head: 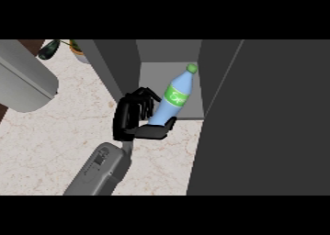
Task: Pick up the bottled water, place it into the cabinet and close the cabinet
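forearm (99, 170): grey, boxy, dark markings, perhaps slots | hand (134, 117): black, glossy fingers and thumb

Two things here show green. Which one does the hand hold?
The bottled water: blue, with a green cap and label, tilted at the cabinet's opening, held by the left hand. The other, a plant, stands at the far left, untouched.

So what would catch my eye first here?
The blue bottle with its green cap, tilted at the middle, its top toward the open cabinet. A black hand just left of it curls round its base. A large dark door fills the right side.
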Robot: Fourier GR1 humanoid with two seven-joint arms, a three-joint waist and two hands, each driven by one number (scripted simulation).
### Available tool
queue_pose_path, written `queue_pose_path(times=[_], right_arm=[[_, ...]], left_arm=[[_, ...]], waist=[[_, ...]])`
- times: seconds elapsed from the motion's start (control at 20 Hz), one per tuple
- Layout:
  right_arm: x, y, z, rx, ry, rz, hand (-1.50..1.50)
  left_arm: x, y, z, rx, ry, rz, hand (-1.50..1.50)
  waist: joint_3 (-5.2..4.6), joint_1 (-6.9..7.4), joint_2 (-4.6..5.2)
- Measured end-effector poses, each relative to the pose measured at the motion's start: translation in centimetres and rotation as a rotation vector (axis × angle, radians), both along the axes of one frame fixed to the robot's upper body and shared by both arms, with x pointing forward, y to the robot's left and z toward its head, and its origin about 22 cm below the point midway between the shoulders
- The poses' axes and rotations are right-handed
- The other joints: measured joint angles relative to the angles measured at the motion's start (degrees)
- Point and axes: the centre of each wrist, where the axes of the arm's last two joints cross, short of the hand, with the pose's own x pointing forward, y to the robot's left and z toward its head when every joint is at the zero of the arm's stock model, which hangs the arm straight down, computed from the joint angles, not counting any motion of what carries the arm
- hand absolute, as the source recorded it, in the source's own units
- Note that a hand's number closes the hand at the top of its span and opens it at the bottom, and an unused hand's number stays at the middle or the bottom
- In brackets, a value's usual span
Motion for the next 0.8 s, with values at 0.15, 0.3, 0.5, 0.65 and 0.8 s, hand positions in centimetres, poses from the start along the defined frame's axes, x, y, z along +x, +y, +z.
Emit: queue_pose_path(times=[0.15, 0.3, 0.5, 0.65, 0.8], right_arm=[[-0.4, -0.3, -0.5, -0.006, 0.000, -0.003, -1.50], [-0.5, -0.3, -0.6, 0.000, 0.003, -0.007, -1.50], [-0.6, -0.6, -0.8, 0.000, 0.000, -0.013, -1.50], [-0.3, -1.1, -0.5, -0.024, -0.006, -0.020, -1.50], [-0.2, -1.3, -0.5, -0.016, -0.004, -0.028, -1.50]], left_arm=[[0.8, -1.3, 0.8, 0.025, 0.006, 0.015, 1.50], [2.1, -2.5, 2.6, 0.048, 0.012, 0.029, 1.50], [3.5, -3.2, 2.7, 0.073, 0.040, 0.057, 1.50], [4.5, -3.7, 3.3, 0.069, 0.071, 0.074, 1.50], [5.4, -3.4, 3.2, 0.065, 0.102, 0.107, 1.50]], waist=[[0.01, -0.28, 0.04], [0.01, -0.35, 0.07], [0.00, -0.63, 0.18], [-0.01, -0.65, 0.24], [0.00, -0.72, 0.28]])
